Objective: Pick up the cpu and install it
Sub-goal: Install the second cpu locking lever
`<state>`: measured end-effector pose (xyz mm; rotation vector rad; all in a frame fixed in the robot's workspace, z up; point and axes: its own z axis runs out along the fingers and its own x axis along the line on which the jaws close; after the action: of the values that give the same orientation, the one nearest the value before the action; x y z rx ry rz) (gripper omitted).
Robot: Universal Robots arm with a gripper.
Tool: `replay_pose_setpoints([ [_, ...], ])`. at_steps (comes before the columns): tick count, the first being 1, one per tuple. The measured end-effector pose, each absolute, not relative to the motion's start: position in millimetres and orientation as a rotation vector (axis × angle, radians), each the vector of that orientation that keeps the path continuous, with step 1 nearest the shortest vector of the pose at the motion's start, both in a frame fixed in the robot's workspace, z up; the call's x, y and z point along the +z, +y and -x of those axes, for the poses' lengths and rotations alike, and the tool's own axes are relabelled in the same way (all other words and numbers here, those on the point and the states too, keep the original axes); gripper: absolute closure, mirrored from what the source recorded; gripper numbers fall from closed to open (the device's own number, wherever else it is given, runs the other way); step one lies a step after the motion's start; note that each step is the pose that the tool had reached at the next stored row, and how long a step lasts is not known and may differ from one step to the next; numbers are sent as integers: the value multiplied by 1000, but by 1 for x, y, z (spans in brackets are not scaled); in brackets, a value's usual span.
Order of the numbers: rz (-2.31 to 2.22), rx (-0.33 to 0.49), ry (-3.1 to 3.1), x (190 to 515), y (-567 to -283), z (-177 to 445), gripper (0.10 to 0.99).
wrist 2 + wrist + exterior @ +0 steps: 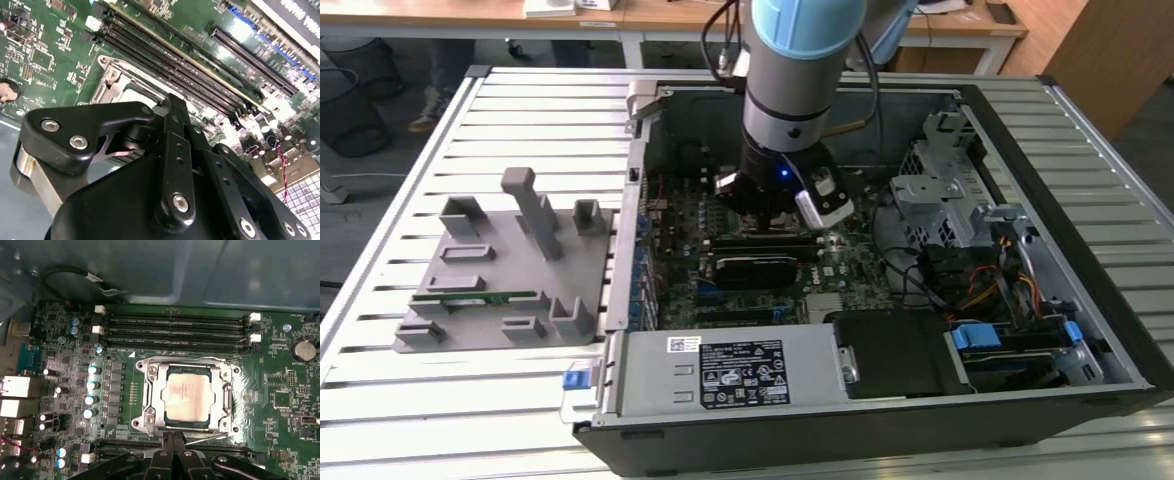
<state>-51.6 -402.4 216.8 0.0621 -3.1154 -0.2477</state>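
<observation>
Cpu (pixel 187 399) first: we see it lying flat inside the metal-framed socket (pixel 150 395) on the green motherboard (pixel 280 390), its silvery top uncovered. Rows of black memory slots (pixel 175 330) run just beside the socket. Our gripper (pixel 173 442) sits low at the socket's edge, fingers drawn together with nothing between them. In the exterior view the arm (pixel 794 90) reaches down into the open computer case (pixel 720 440).

Cpu (pixel 188 397) in socket (pixel 150 399) (beside memory slots (pixel 175 330)), inside case (pixel 1067 130)
</observation>
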Motion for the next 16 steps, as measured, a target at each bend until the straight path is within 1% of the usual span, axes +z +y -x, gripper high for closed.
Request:
replay_pose_setpoints([
  [5,-62,-260,-3114,216,-411,52,973],
  [16,-62,-300,-3111,210,-411,60,973],
])
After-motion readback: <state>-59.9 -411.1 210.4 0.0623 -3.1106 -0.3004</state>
